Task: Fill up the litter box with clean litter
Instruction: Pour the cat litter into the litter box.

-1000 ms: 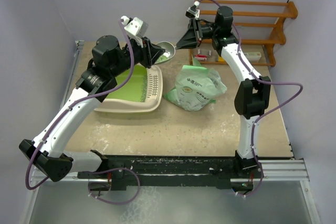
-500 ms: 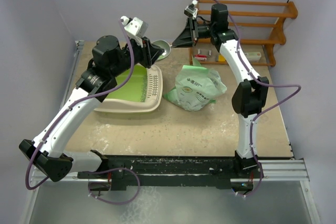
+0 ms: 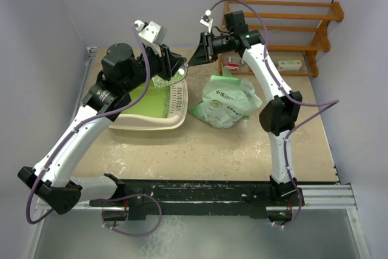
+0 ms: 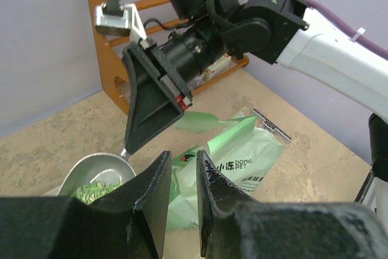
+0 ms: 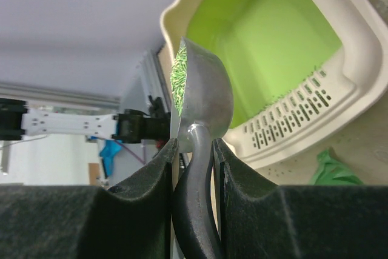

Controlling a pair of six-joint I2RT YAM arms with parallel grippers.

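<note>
Litter box (image 3: 148, 124): a cream tray with a lime-green inside, on the left part of the table (image 3: 212, 150). Its slotted rim section faces right, toward the bag.
Litter (image 5: 179, 80): small green pellets heaped in the bowl of the scoop. A few more lie on the green floor of the tray, beside the slots.
Scoop (image 5: 209, 98): a metal bowl on a black handle, held in the air above the far right corner of the litter box (image 5: 364, 59). In the right wrist view the bowl is turned on its side.
Right gripper (image 5: 193, 144): reaches left from the far right of the scene. Its two fingers are clamped on the black handle just behind the bowl.
Left gripper (image 4: 182, 162): hangs over the far end of the tray, just beside the scoop (image 4: 91, 171). Its fingers stand a narrow gap apart with nothing between them.
Bag (image 3: 227, 101): pale green and printed, slumped on the table just to the right of the tray.
Rack (image 3: 291, 22): orange wood, against the far wall on the right, beyond the bag.
</note>
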